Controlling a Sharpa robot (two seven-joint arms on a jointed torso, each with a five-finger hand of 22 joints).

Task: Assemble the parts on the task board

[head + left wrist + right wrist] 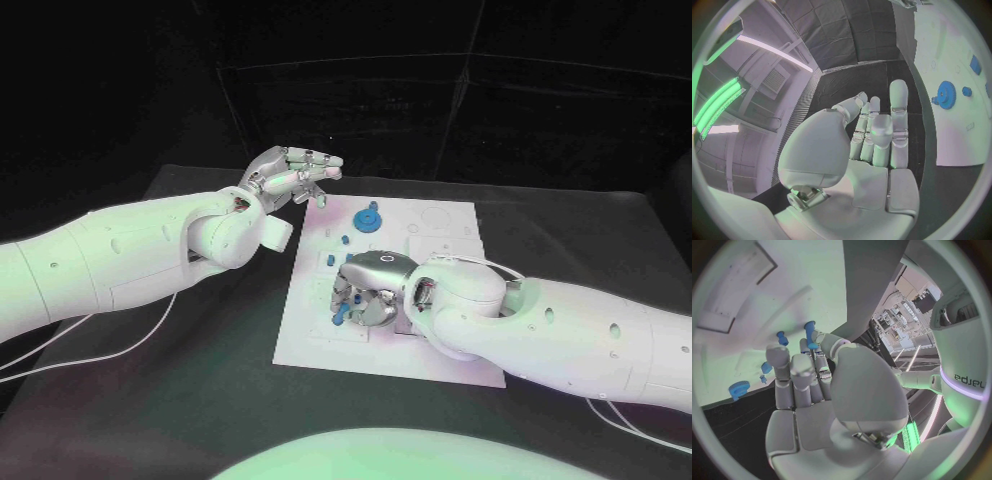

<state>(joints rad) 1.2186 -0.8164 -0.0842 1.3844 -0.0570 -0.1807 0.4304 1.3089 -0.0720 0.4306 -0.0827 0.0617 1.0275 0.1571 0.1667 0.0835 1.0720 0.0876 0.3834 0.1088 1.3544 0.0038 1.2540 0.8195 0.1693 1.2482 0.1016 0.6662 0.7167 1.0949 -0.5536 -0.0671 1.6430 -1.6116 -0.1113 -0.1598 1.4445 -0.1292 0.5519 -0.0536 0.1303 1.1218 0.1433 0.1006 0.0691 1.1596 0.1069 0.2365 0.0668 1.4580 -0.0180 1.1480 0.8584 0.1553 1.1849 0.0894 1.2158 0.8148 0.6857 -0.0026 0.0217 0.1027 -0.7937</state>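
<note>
I see the board (433, 345) mid-surface (173, 400). My right hand (364, 292) is low over it, fingers round 1 blue peg (340, 313), covering nearby slots. My left hand (293, 175) is raised off the board's far-left corner, fingers half-curled, holding nothing. 1 blue gear (369, 217) sits at the far end w/ sm. blue parts nearby.

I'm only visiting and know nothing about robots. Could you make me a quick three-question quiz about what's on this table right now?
1. True or false: the left hand rests on the task board.
2. Which hand is over the task board? A) left B) right
3. Fill in: the gear-shaped part is coloured ____.

Key: 1 false, it is raised beside the board's far corner; 2 B, the right hand; 3 blue.
</note>
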